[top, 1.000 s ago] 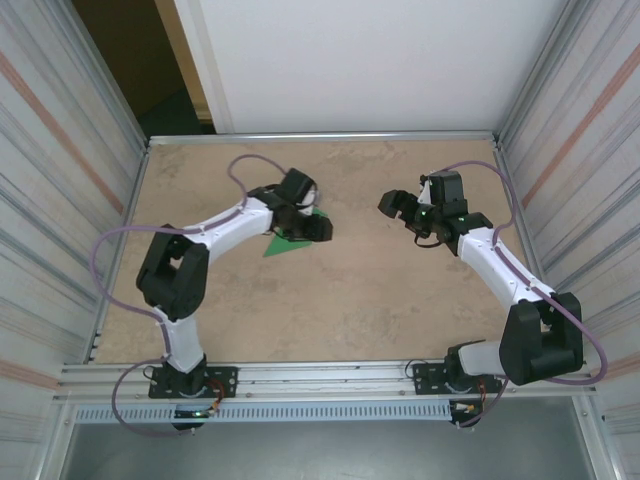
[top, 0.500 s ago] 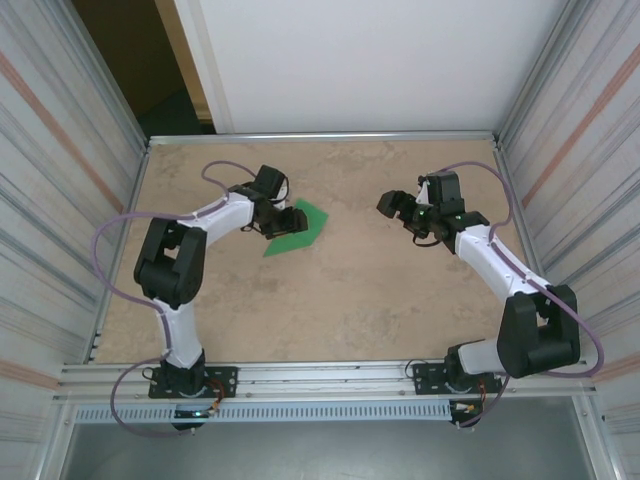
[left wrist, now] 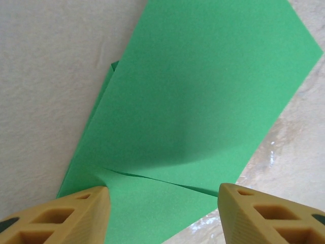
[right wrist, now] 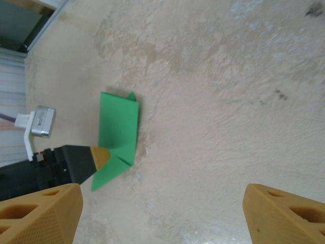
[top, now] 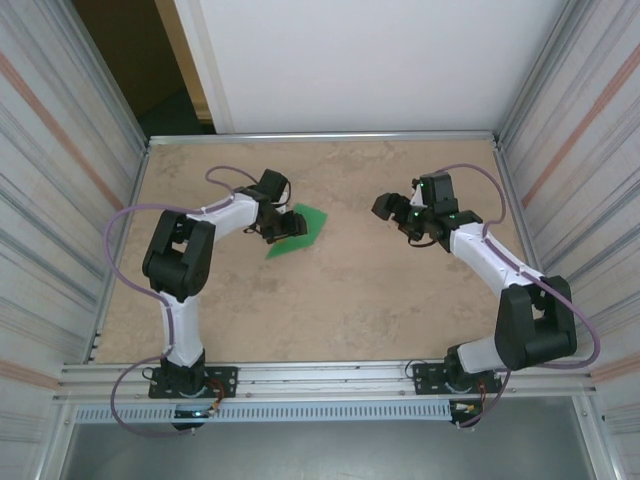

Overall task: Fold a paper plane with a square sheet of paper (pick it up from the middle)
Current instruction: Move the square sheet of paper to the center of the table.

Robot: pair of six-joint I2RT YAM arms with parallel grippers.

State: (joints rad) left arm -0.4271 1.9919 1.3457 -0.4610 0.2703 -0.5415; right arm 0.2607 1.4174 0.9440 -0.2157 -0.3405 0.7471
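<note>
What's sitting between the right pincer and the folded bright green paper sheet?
Nothing but bare beige tabletop separates the right pincer from the folded bright green paper sheet, seen from the top camera.

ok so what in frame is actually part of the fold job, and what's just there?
Job:
- paper, partly folded
- left gripper, jaws open, at the paper
- right gripper, jaws open, apart from the paper

Just there:
- side walls
- white back panel
- dark doorway
</note>
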